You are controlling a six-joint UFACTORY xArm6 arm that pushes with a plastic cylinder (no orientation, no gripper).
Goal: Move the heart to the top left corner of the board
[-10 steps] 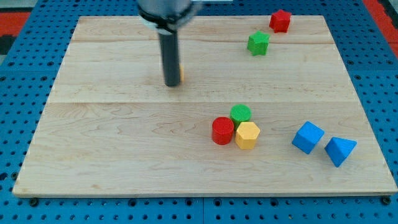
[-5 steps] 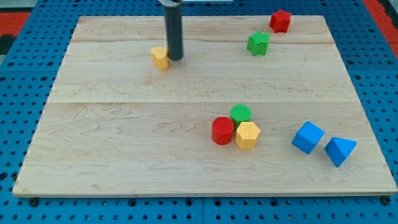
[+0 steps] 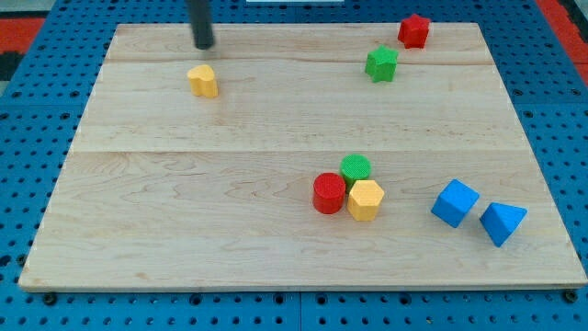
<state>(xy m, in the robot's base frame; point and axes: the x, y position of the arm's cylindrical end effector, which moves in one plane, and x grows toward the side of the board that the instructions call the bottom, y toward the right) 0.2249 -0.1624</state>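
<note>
The yellow heart block (image 3: 203, 81) lies on the wooden board (image 3: 184, 211) in its upper left part, short of the top left corner. My tip (image 3: 203, 46) is just above the heart toward the view's top, apart from it by a small gap. The rod rises out of the top of the view.
A red star block (image 3: 413, 30) and a green star block (image 3: 381, 63) sit at the upper right. A red cylinder (image 3: 328, 194), a green cylinder (image 3: 356, 167) and a yellow hexagon block (image 3: 366, 199) cluster at centre right. Two blue blocks (image 3: 455, 202) (image 3: 501, 222) lie at the lower right.
The heart has slid left and slightly up. My tip has moved up and left, from beside the heart's right to a spot above it, apart from it.
</note>
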